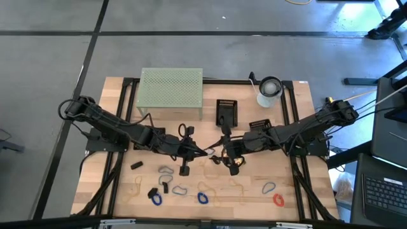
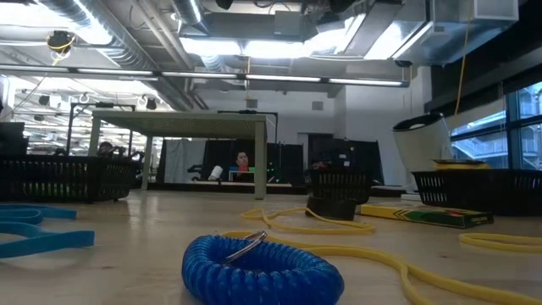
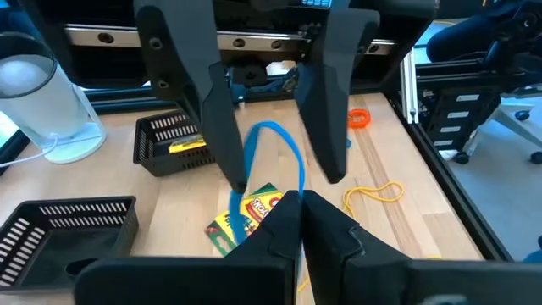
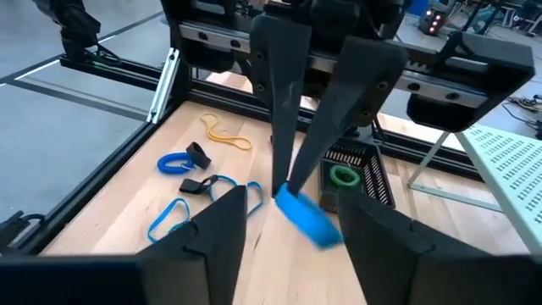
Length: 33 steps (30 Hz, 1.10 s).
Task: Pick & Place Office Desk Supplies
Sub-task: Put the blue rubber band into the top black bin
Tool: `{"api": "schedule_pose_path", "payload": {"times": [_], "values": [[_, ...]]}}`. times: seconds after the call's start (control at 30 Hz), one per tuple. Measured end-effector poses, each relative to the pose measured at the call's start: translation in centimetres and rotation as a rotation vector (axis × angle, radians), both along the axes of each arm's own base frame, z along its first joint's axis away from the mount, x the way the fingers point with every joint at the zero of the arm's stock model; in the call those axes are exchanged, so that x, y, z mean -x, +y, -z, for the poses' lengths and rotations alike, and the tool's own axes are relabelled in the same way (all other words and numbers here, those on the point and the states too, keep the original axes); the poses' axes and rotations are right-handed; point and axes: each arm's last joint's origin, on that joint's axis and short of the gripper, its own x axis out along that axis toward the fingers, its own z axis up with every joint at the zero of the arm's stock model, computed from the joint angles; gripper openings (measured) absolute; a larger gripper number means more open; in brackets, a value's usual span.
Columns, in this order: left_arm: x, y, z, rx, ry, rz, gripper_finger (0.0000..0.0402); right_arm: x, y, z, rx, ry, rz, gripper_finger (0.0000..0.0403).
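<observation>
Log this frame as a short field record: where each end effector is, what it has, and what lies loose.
left end effector: table centre, shut on blue loop clip
right end effector: facing it, fingers open on either side of the same clip
stage: looks like a handover, left to right
below the clip: crayon box on the table
loose at front: red loop clip, blue coil
background: mesh stand, black basket

Light wooden table [image 1: 121, 197], mesh stand [image 1: 170, 89], 3 black baskets [image 1: 226, 111], loop clips [image 1: 202, 198], rubber bands [image 1: 135, 186]
</observation>
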Motion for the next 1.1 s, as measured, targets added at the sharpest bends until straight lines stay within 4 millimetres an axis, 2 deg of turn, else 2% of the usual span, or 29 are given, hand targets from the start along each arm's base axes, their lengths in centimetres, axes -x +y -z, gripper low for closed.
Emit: {"api": "schedule_pose_path", "payload": {"times": [0.2, 0.47, 0.63, 0.83, 0.93, 1.1], "values": [[0.0, 0.0, 0.0, 0.0, 0.0, 0.0, 0.0008, 0.0, 0.0, 0.1, -0.02, 0.01, 0.006, 0.0124], [0.0, 0.0, 0.0, -0.001, 0.0, -0.001, 0.0009, 0.1, -0.1, 0.4, -0.049, 0.05, 0.023, 0.0009], [0.0, 0.0, 0.0, -0.001, 0.0, -0.001, 0.0031, -0.1, -0.8, 0.5, -0.125, 0.071, 0.073, 0.0006], [0.0, 0.1, 0.0, -0.055, -0.004, -0.013, 0.0091, 0.2, -2.7, 0.6, -0.172, 0.146, 0.153, 0.0003], [0.0, 0.4, 0.0, -0.097, -0.014, -0.105, 0.0124, 0.4, -4.2, 0.9, -0.173, 0.208, 0.225, 0.0002], [0.1, 1.0, 0.0, -0.142, -0.03, -0.31, 0.0156, 1.0, -7.6, 2.0, -0.152, 0.329, 0.468, 0.0001]]}}
